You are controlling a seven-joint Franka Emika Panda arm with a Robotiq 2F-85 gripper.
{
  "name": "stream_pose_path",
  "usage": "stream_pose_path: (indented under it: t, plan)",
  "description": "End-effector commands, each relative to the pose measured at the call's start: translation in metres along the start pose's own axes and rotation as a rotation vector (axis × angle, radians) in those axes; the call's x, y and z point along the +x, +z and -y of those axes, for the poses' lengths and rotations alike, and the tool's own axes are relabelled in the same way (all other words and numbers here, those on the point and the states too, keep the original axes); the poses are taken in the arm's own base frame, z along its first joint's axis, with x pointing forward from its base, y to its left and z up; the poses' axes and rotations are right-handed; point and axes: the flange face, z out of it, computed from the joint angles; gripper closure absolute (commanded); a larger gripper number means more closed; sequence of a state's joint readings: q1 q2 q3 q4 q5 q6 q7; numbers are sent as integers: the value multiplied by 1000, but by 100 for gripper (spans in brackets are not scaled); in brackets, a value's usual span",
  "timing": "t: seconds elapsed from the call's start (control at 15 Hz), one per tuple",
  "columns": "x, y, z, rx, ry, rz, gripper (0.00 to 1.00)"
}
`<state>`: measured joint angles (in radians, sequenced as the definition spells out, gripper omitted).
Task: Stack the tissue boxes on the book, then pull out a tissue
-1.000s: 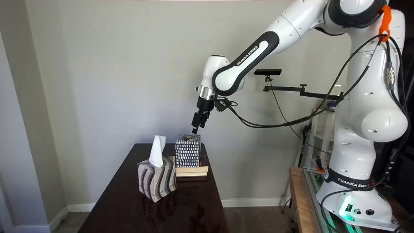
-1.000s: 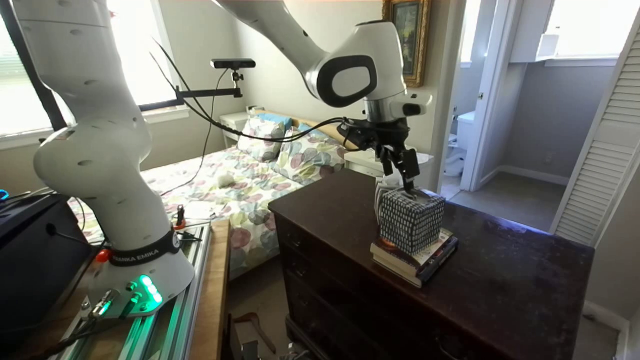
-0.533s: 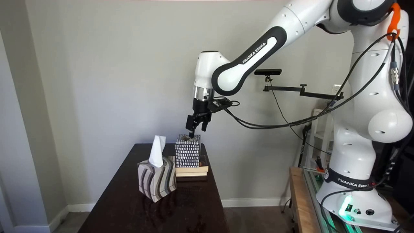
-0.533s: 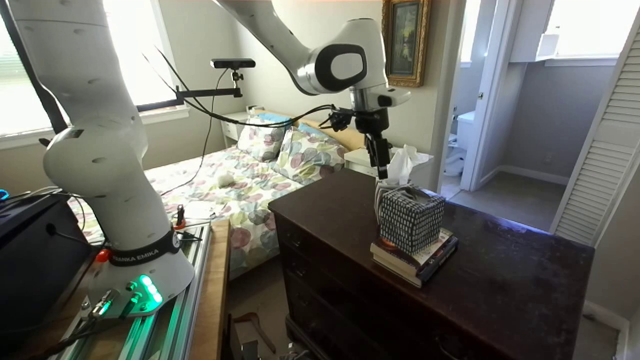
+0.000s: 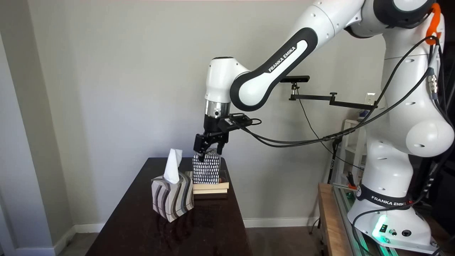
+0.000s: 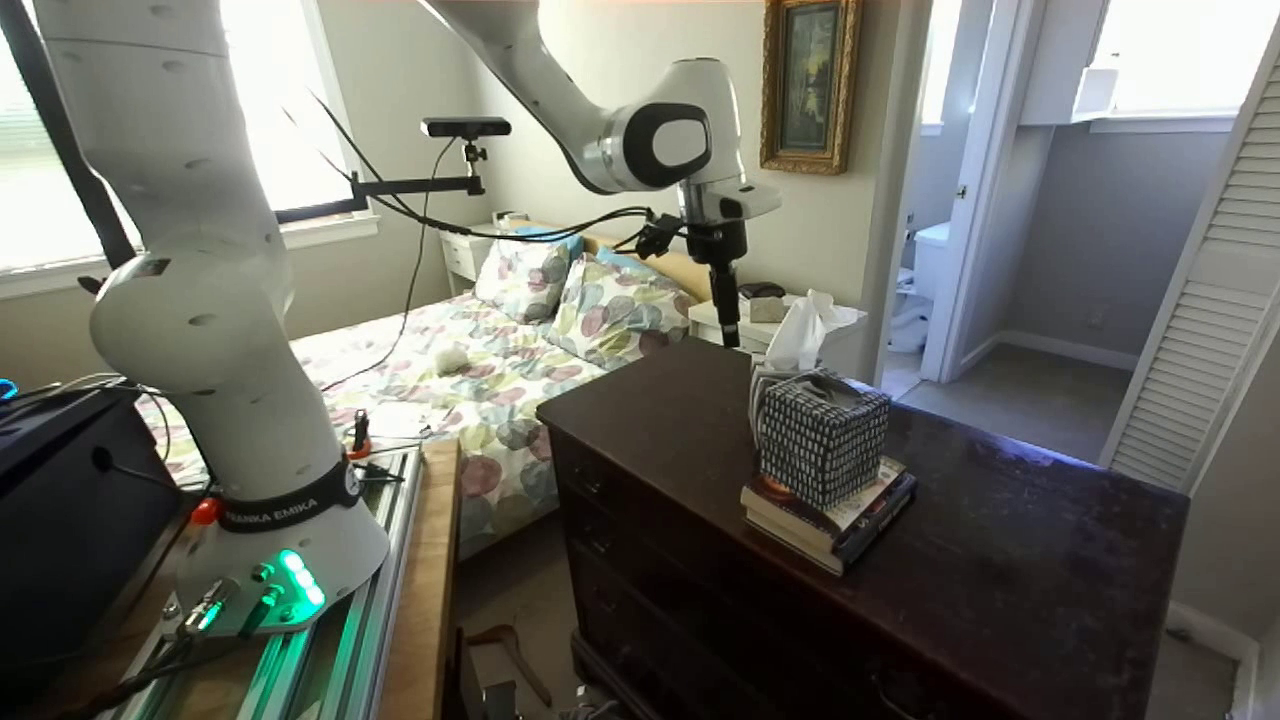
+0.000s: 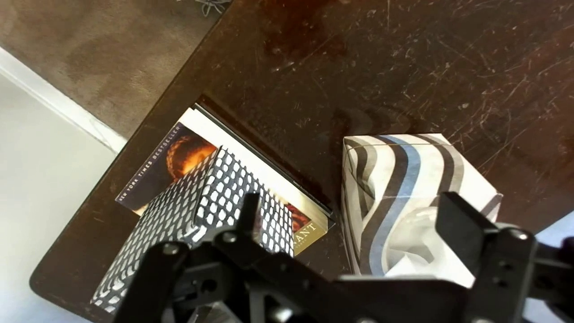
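Stacked on the dresser point(image 5: 213, 227): two books point(image 5: 211, 186), with one tissue box point(image 5: 206, 170) upright on top. In an exterior view, at 8 o'clock from that box, directly on the dresser, a second tissue box point(image 5: 173, 201), with tissue point(image 5: 173, 166) out of its top. In the wrist view, sits at 3 o'clock from the first.

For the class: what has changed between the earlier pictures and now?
The open claw moved left and down in an exterior view, gripping nothing and releasing nothing. The black-and-white patterned tissue box, wavy-striped tissue box and stacked books stayed put.
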<state>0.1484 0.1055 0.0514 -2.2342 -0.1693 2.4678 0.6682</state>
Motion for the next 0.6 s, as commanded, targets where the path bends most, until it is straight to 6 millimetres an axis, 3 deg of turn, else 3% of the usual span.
stream_pose_path:
  t: [0.0, 0.53]
  plan:
    - [8, 21, 8, 20, 62, -37, 0]
    - [23, 74, 10, 95, 61, -118, 0]
